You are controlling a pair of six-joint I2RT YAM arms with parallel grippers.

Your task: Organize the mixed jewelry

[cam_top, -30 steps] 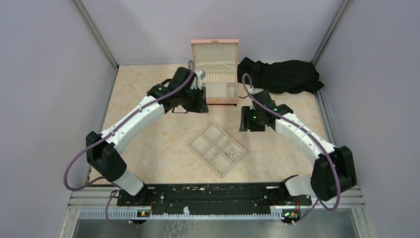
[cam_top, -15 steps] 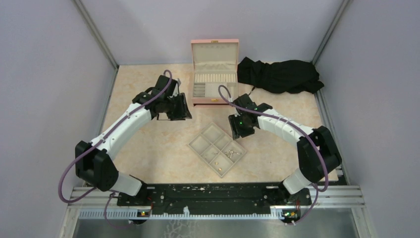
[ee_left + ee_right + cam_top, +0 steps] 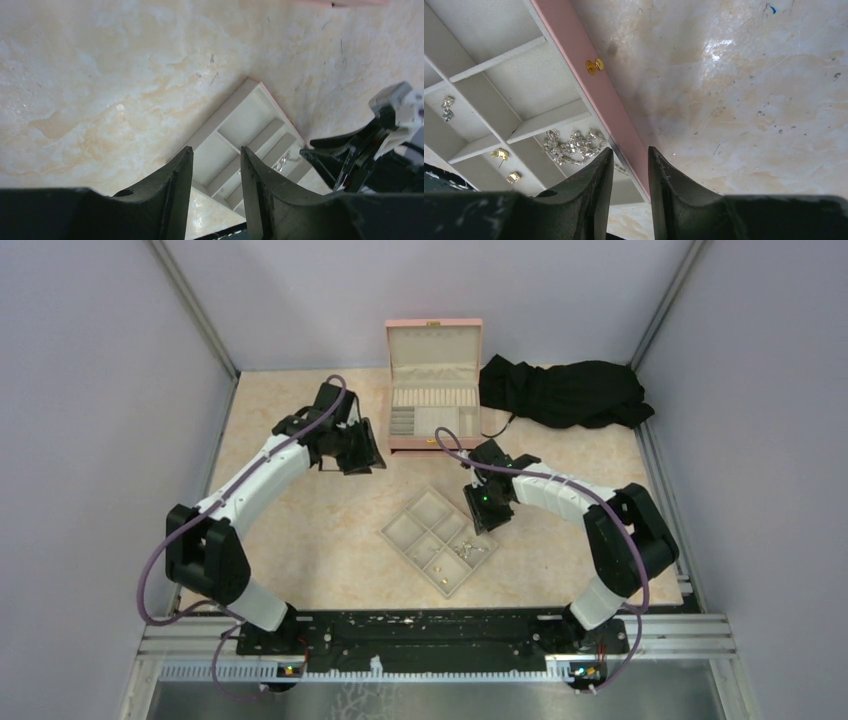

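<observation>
Right gripper point(image 3: 630, 155) over pink-rimmed beige six-compartment tray point(image 3: 589, 90).
It and left gripper point(image 3: 216, 152): narrow gap, nothing held; tiny silver-and-gold jewelry point(image 3: 574, 145) in tray.

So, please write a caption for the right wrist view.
Right hand open above the pink tray wall; silver pieces and gold pieces lie inside.

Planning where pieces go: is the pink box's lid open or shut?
Open. The pink box has its lid raised upright, cream-lined compartments showing.
</observation>
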